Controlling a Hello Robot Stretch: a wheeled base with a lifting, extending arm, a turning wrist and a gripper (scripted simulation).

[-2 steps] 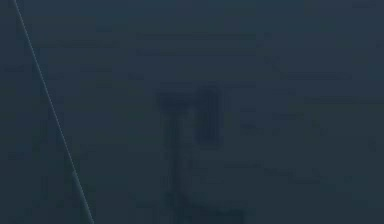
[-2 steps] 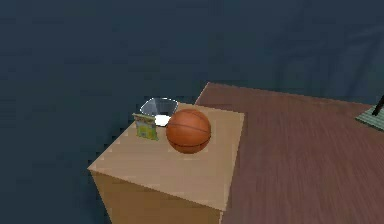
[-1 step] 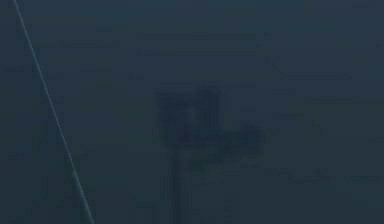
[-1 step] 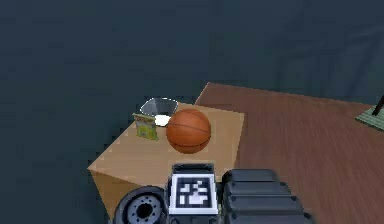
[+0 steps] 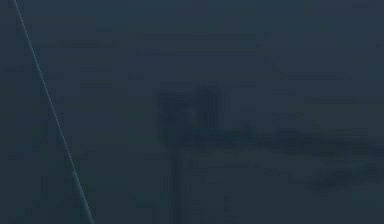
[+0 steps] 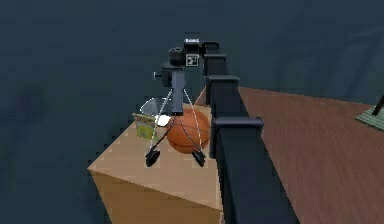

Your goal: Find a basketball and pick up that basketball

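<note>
An orange basketball (image 6: 186, 130) with dark seams is on a tan box top (image 6: 140, 165) in the arm side view. My arm (image 6: 235, 130) reaches up the picture as a dark bar. The gripper (image 6: 175, 158) points back down, with one thin finger on each side of the ball. The box top lies right under and behind the ball, so I cannot tell whether the gripper holds it.
A small yellow-green item (image 6: 143, 124) and a pale round thing (image 6: 152, 108) sit on the box behind the ball. Brown wooden floor (image 6: 310, 135) spreads to the right, with a green object (image 6: 373, 115) at the edge. A dark blue wall (image 5: 200, 60) stands close ahead.
</note>
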